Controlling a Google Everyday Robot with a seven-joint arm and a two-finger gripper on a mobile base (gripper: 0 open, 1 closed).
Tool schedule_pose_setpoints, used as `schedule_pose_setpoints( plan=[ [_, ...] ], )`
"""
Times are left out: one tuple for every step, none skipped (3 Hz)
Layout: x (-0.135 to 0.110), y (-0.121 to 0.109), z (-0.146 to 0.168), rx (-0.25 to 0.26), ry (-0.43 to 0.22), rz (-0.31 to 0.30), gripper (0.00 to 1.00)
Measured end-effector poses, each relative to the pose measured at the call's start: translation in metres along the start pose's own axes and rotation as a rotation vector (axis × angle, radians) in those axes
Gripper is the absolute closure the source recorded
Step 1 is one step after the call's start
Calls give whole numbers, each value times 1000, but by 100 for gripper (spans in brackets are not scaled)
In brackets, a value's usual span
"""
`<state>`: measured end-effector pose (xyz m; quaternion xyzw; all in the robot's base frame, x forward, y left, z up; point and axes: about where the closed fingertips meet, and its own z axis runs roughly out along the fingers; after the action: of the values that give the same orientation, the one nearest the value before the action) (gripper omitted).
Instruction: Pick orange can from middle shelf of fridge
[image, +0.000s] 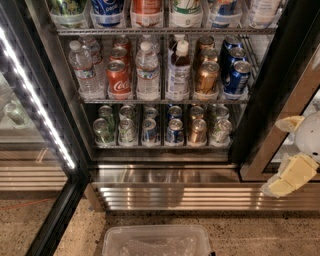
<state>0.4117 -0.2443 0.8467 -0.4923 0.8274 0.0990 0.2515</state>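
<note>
A: Copper-orange aluminium drink can with the silver top (206, 77): where does it stand?

B: Upright at the front of its lane on the silver wire middle shelf (160, 101) of the black-framed glass-door fridge (265, 75). It is between a tall white-capped bottle (178, 75) and a blue can (236, 77). A red cola can (118, 80) sits well to its left.

A: And the white two-finger gripper with cream pads (276, 156)?

B: Low at the right edge, outside the fridge, about level with the ribbed steel base grille (175, 197) and well apart from the can. Its fingers are spread, with nothing between them.

A: So how far along is the job?

B: Barely begun, I'd judge. The door looks open and the can stands untouched. The reach to the shelf, the squeeze on the can and the lift out are all left.
</note>
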Motion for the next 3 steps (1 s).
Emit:
schedule_pose_setpoints(
  plan=[
    [-7,-28,30,19,-99,9,0],
    [-32,-70,52,122,-200,-24,0],
    [-36,-84,50,177,-215,-21,0]
  ],
)
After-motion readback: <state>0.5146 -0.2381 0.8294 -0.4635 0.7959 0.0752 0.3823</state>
